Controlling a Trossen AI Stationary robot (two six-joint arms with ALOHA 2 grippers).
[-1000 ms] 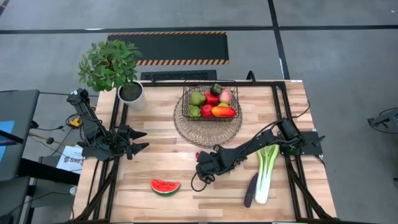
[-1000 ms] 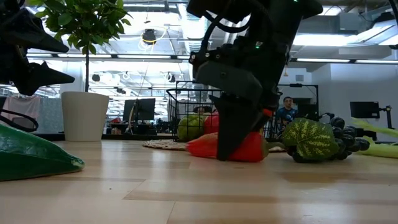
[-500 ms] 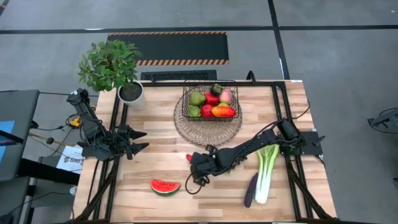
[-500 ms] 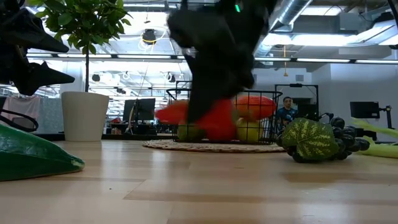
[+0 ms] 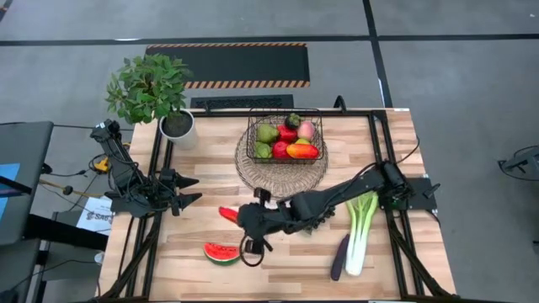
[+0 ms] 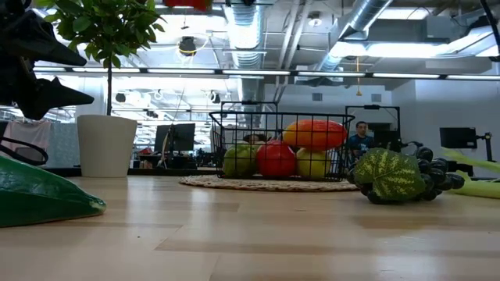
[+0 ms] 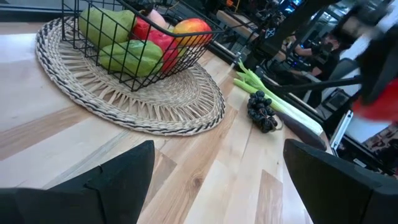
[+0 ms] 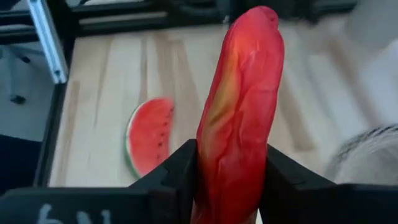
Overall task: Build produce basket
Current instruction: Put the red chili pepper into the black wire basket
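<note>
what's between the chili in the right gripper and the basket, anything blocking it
Nothing visible blocks it. The right gripper holds the chili lifted off the table, and only bare wood and the round woven mat lie between it and the basket. The basket is already crowded with fruit.

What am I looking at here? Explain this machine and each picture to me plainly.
Two dark robot arms work at a wooden table. One camera looks straight down, one sits at table height, and one rides on each wrist. The right pincer is shut on a red chili, held up above the tabletop. The left pincer waits open at the table's left edge. A wire basket on a round woven mat already holds fruit. On the table lie a watermelon slice, a leek, an eggplant and dark grapes. A potted plant stands at a corner.
</note>
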